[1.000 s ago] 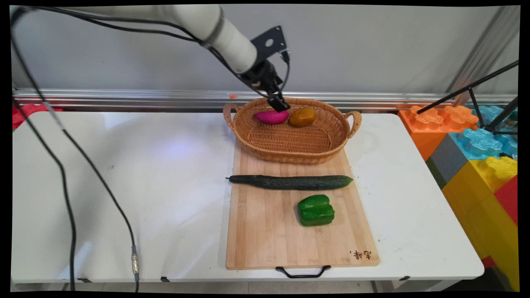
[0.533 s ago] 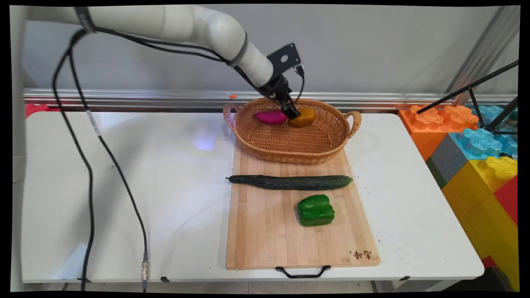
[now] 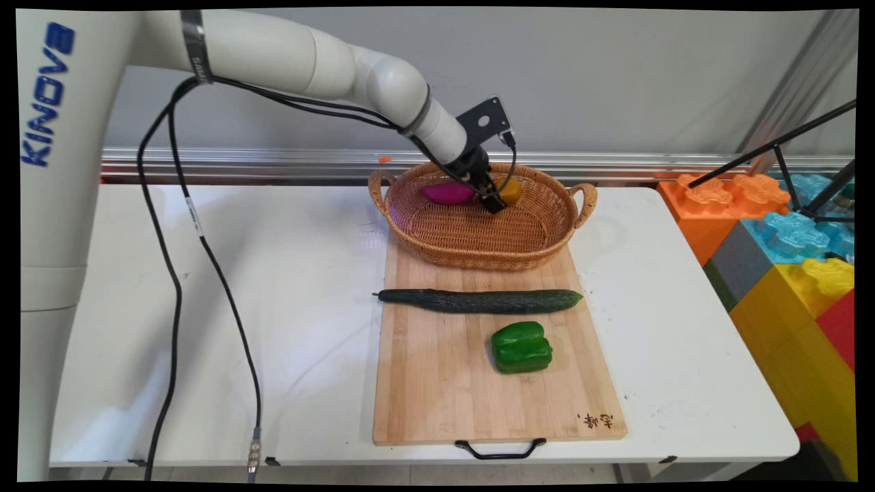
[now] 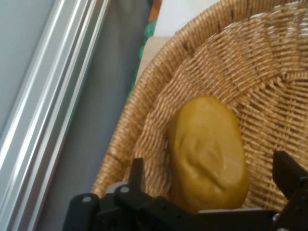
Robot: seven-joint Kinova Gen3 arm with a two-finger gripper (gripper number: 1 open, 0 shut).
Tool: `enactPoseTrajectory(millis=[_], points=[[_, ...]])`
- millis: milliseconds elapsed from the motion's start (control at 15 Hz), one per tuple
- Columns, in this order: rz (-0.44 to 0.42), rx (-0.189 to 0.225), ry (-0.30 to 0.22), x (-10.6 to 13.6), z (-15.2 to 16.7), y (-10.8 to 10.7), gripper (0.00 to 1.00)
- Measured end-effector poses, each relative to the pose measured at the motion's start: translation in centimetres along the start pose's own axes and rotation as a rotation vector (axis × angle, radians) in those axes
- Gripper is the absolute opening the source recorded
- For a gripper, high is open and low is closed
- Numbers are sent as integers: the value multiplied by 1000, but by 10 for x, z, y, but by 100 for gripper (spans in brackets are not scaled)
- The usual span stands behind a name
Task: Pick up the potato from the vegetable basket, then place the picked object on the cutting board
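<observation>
Where wicker basket (image 4: 144, 120) curves, gripper (image 4: 211, 180) straddling smooth potato (image 4: 207, 149)

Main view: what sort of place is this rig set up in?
Probably a robotics lab staged as a kitchen: a cutting board on a white table, giant toy bricks alongside, a bare wall.

The white arm (image 3: 301, 58) comes in from the upper left and slants down to the right. Black cables (image 3: 171, 273) hang from it in a long loop. At its end the black gripper (image 3: 493, 203) points down and to the right, and the hand view shows its two fingers (image 4: 138, 174) spread wide apart with nothing pinched between them.
</observation>
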Motion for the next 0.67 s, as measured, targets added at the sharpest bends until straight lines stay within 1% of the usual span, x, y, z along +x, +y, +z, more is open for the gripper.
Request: enactPoseTrajectory(millis=[200,267,533,667], points=[[-2,-3,5,1,8,3,100],[-1,-3,8,2,9,4,0],[8,-2,15,5,9,8,0],[16,5,20,8,4,11,0]])
